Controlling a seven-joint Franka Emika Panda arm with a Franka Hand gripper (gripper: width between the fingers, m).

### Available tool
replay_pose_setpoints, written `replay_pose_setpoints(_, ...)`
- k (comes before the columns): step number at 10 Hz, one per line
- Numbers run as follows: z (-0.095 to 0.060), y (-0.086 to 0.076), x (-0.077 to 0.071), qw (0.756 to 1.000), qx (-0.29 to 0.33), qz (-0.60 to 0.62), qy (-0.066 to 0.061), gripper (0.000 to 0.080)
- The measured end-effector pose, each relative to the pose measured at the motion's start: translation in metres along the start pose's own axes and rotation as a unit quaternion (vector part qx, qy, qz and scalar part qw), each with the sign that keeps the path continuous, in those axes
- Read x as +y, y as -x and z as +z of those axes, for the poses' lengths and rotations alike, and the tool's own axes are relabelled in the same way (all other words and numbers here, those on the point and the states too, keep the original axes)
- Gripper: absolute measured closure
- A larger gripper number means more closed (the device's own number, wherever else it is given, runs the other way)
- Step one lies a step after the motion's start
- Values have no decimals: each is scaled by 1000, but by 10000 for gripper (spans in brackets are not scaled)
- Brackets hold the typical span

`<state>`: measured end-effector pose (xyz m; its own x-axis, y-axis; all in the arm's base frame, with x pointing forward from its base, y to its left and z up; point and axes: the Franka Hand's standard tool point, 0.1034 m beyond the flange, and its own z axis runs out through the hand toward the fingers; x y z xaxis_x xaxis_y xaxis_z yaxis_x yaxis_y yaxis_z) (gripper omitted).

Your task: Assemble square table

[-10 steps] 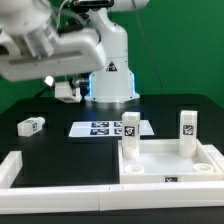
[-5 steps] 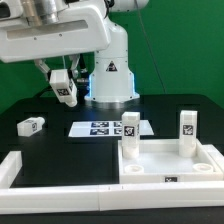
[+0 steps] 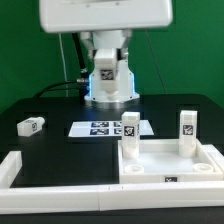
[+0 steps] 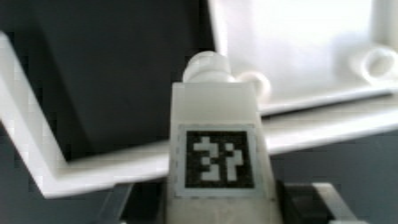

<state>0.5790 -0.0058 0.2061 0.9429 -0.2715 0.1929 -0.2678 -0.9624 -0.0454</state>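
The square table top [image 3: 172, 160] is a white tray with a raised rim at the front of the exterior view's right. Two white tagged legs [image 3: 130, 127] [image 3: 187, 124] stand upright in its back corner sockets. A third leg [image 3: 31, 125] lies loose on the table at the exterior view's left. My gripper [image 4: 217, 208] is shut on a fourth leg [image 4: 217, 130], whose tag faces the wrist camera. That leg hangs high at mid scene [image 3: 108, 70], in front of the robot base. In the wrist view the table top [image 4: 302, 45] lies below, beyond the leg.
The marker board [image 3: 100, 128] lies flat between the loose leg and the table top. White barrier strips [image 3: 55, 197] run along the front edge and up the exterior view's left [image 3: 12, 168]. The robot base [image 3: 110, 92] stands at the back.
The arm has swung from the exterior view's left to the middle. It carried the held leg rightward and up, and the hand now fills the top of that view.
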Motion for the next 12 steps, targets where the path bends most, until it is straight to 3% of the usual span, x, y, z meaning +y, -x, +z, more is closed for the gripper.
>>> replay_pose_setpoints(1, 0, -1, -19, 999, 42, 28, -14, 509)
replay_pose_setpoints(2, 3, 2, -19, 998, 62, 16, -18, 509)
replay_pose_setpoints(4, 4, 2, -28, 990, 132, 22, -39, 509)
replay_pose_setpoints(6, 7, 5, -27, 992, 118, 24, -38, 509)
replay_pose_setpoints(7, 18, 18, -47, 988, 141, 29, -47, 509)
replay_pose_setpoints(8, 38, 39, -77, 991, 127, 3, -45, 509)
replay_pose_setpoints(10, 59, 49, -109, 989, 133, -51, -32, 509)
replay_pose_setpoints(12, 57, 46, -104, 990, 134, -43, -29, 509)
